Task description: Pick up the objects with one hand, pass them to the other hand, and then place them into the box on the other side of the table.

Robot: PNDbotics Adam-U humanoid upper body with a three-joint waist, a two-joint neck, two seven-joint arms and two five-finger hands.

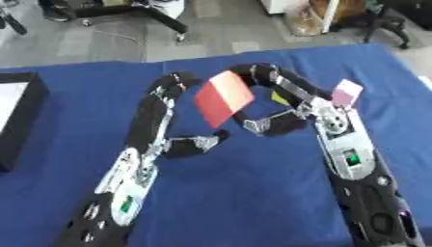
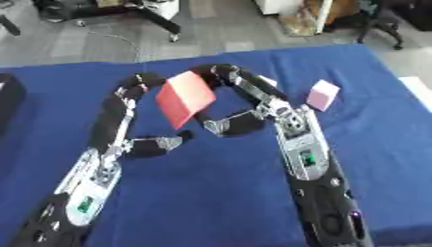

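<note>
Red block [image 1: 222,98], a cube, hangs tilted above the blue bench [image 1: 253,202], held in the right hand. The right hand [image 1: 268,76] curls its fingers over the cube's upper corner, its thumb below near the lower edge; the left hand [image 1: 173,87] closes fingers toward the cube's left edge, though whether they touch is unclear. It looks bulky, light and fairly stiff, best grasped across opposite faces. A pink block [image 2: 322,95] sits right of the cube, a yellow scrap [image 1: 279,98] just beside it; the black box [image 1: 21,118] stands well left.
</note>
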